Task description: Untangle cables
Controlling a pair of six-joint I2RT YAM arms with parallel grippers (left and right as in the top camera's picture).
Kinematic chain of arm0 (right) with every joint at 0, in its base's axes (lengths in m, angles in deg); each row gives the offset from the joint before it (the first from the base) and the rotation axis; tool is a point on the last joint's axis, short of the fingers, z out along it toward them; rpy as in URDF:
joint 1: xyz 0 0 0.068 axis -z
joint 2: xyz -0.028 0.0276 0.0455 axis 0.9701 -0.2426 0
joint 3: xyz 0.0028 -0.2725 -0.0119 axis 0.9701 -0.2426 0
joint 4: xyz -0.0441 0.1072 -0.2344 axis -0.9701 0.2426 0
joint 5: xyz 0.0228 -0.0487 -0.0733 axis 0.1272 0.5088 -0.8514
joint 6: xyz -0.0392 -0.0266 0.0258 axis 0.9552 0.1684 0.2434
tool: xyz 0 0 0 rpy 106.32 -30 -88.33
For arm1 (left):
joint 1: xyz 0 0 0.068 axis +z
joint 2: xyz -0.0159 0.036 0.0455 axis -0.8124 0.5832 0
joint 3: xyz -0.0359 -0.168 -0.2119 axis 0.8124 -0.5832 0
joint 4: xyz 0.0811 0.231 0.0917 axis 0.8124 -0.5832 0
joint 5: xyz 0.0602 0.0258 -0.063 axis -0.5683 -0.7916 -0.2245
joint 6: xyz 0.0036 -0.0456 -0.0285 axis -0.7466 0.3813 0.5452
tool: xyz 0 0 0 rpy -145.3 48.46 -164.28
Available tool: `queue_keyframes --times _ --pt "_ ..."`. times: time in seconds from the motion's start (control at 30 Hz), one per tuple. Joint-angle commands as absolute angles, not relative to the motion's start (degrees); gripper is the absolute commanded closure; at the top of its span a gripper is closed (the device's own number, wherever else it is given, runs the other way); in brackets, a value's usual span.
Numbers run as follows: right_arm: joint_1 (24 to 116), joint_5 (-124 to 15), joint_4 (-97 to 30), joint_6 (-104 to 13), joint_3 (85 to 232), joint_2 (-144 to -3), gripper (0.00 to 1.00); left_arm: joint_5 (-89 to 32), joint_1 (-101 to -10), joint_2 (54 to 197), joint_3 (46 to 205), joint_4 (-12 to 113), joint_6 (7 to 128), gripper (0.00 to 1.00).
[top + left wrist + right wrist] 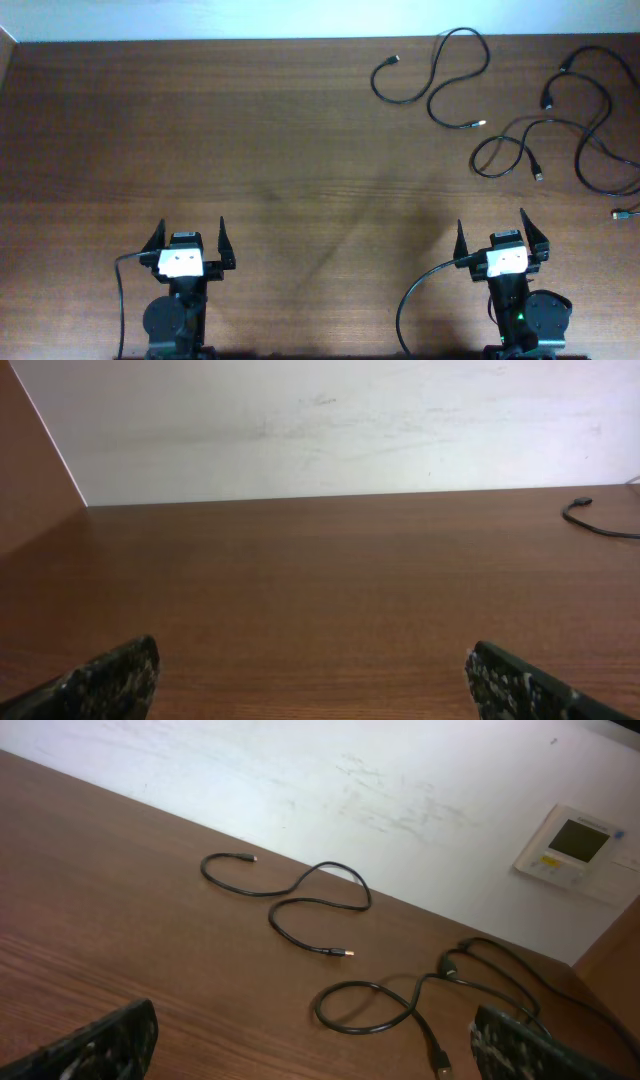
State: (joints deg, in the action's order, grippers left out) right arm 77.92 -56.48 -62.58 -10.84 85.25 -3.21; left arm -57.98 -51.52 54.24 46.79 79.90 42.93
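Note:
Thin black cables lie at the far right of the wooden table. One cable (437,75) curls alone, apart from the others; it shows in the right wrist view (300,895), and its plug end shows in the left wrist view (585,515). The other cables (585,130) loop over each other at the right edge, with a loop (375,1005) nearest my right gripper. My left gripper (190,245) is open and empty at the near left. My right gripper (502,235) is open and empty at the near right, short of the cables.
A white wall runs behind the table's far edge (200,40). A wall control panel (572,845) shows in the right wrist view. Thin black wires (420,290) run from the grippers at the near edge.

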Motion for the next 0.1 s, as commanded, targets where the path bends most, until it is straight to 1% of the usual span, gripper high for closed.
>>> queue_keyframes --times 0.0,0.07 --pt "78.20 -56.77 -62.19 -11.28 84.97 -2.78 0.01 -58.37 -51.28 53.74 46.33 80.01 42.23 0.01" --pt "78.20 -56.77 -62.19 -11.28 84.97 -2.80 0.01 -58.37 -51.28 53.74 46.33 80.01 42.23 0.01"
